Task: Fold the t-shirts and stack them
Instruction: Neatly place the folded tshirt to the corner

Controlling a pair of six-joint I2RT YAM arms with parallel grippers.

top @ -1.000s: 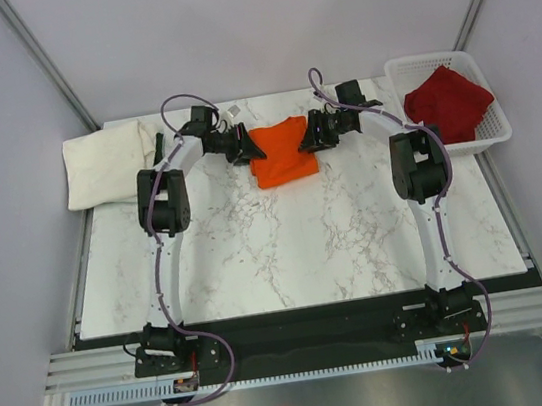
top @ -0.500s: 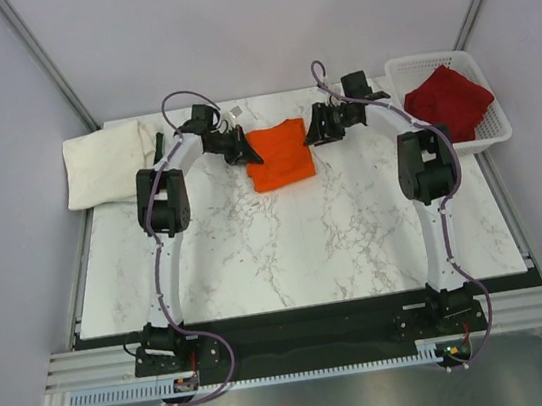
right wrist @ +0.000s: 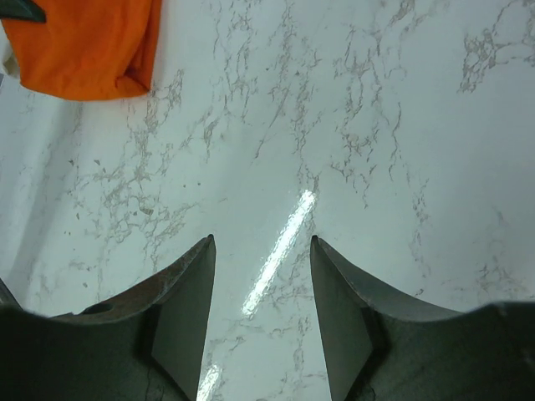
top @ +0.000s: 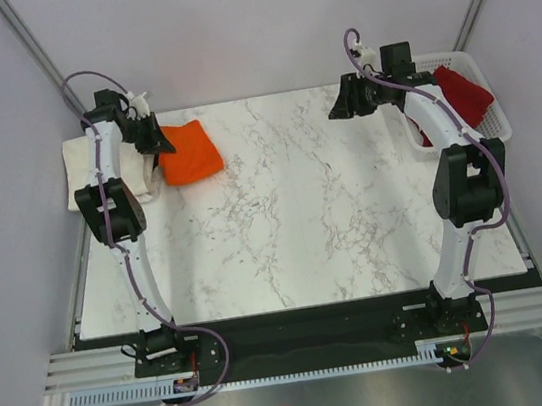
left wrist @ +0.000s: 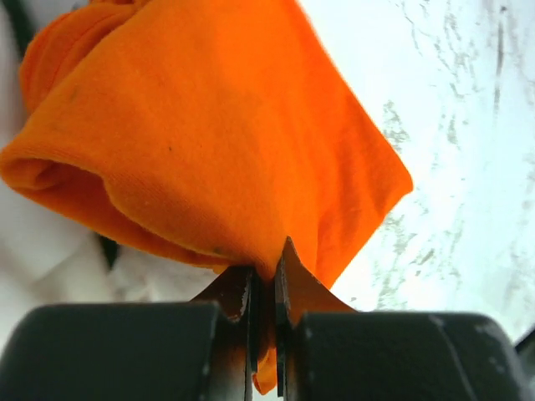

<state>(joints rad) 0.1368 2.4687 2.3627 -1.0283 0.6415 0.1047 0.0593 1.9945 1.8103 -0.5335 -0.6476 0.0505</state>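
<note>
- Top external shows the orange t-shirt folded up small at the far left of the worktop. Is it on the pile?
- Almost, I think. It sits right by the cream-white t-shirt, which lies folded in the far left corner. In the left wrist view there is white cloth under one side of the orange one, so they overlap a bit.
- Who has it?
- The left hand. Its two fingers are squeezed together on an edge of the orange cloth.
- And the dark red t-shirt?
- It lies bunched up in the white basket at the far right. It does not look folded.
- What about the right hand?
- Its fingers are apart and nothing is in them. It hangs over bare worktop, near the basket.
- So how much is done?
- I guess two shirts are folded. The orange one needs to be laid flat on the cream one and let go. Then the red one has to come out, get folded and go on top. More than half is done, I'd say.
</note>
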